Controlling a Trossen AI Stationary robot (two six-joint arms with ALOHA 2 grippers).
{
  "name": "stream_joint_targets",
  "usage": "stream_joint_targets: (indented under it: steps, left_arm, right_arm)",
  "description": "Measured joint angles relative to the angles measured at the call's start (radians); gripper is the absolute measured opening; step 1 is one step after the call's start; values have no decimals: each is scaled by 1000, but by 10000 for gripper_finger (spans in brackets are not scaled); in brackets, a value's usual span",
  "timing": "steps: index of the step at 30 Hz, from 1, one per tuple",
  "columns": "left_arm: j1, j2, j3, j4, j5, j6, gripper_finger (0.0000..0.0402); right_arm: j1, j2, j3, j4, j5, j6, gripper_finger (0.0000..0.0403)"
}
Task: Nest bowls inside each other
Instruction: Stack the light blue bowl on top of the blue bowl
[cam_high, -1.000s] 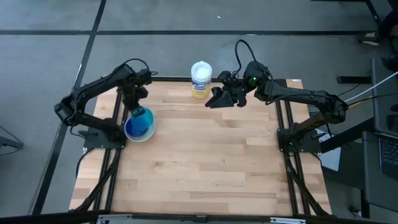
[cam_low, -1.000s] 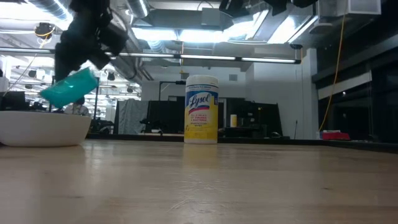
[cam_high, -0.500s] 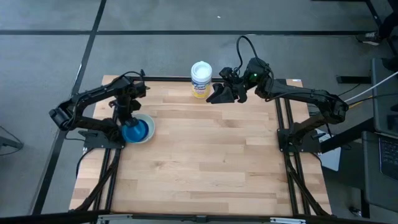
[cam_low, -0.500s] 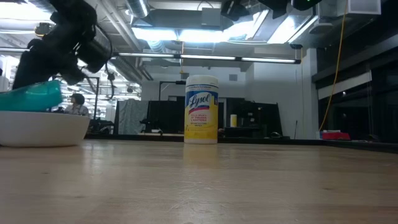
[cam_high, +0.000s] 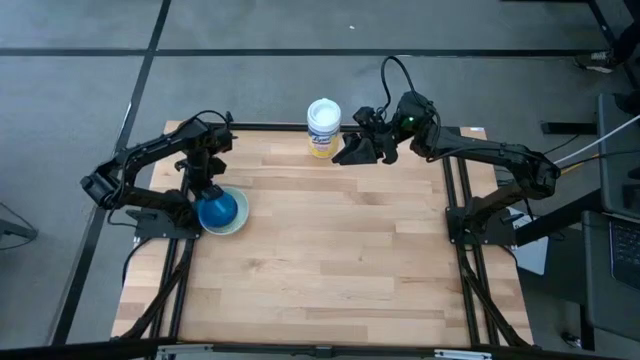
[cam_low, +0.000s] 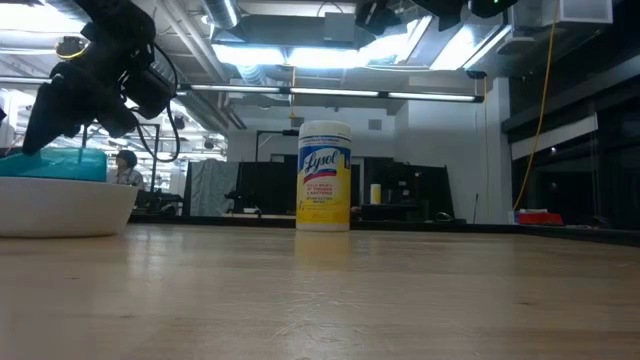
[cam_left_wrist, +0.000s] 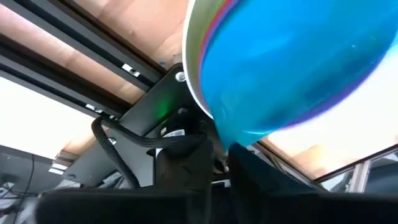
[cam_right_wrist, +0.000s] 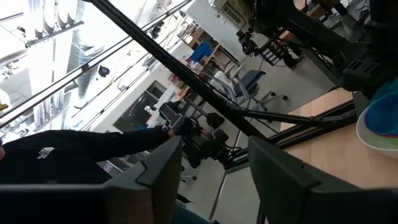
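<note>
The teal bowl (cam_high: 215, 210) sits level inside the stack of bowls, whose outermost is the white bowl (cam_low: 60, 205), at the table's left edge. Green and red rims (cam_left_wrist: 198, 68) show beside it in the left wrist view. My left gripper (cam_high: 205, 188) stands over the stack's far side, shut on the teal bowl. My right gripper (cam_high: 345, 153) hangs open and high over the far edge, with nothing between its fingers (cam_right_wrist: 155, 168). My left gripper has the teal bowl's rim (cam_left_wrist: 221, 140) between its two fingers, one inside the bowl and one outside. The fingers slant steeply down from the far side. The bowl rests level in the stack, only its rim (cam_low: 55, 160) showing above the white bowl.
A white-lidded canister with a yellow label (cam_high: 323, 125) stands at the table's far edge, just left of my right gripper. The wooden tabletop (cam_high: 340, 250) stretches bare from the middle to the near edge. Black frame rails run along both sides.
My left gripper has gone down with the teal bowl and tipped more steeply. The bowl hung tilted above the white bowl a second ago; it now lies level inside the stack.
</note>
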Motion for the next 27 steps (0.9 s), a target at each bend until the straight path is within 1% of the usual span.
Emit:
stream_joint_targets:
  steps: [5, 9, 13, 17, 19, 21, 23, 25, 27]
  left_arm:
    - [0, 0, 7, 0, 12, 4, 113]
    - [0, 0, 23, -1, -39, -18, 172]
    - [0, 0, 92, -1, -85, -41, 209]
    - [0, -1, 218, 0, -152, -68, 221]
    - [0, -3, 289, 0, -156, -68, 221]
    - [0, -3, 346, 1, -134, -65, 218]
    - [0, -3, 370, 1, -87, -49, 215]
    - [0, -3, 363, 1, -34, -42, 212]
    - [0, -1, 334, 0, -15, -43, 211]
  right_arm:
    - [-3, 0, 0, 0, 0, -1, 197]
    - [-9, 0, 0, 0, -4, -1, 201]
    - [-17, 0, 0, 0, -11, 0, 198]
    - [-28, 0, 0, -1, -23, 0, 190]
    - [-32, 0, 0, -1, -23, 2, 187]
    - [-35, 0, 0, -1, -23, 3, 185]
    - [-35, 0, 0, -1, -23, 3, 185]
    - [-35, 0, 0, -1, -23, -1, 188]
    - [-35, 0, 0, -1, -23, -1, 192]
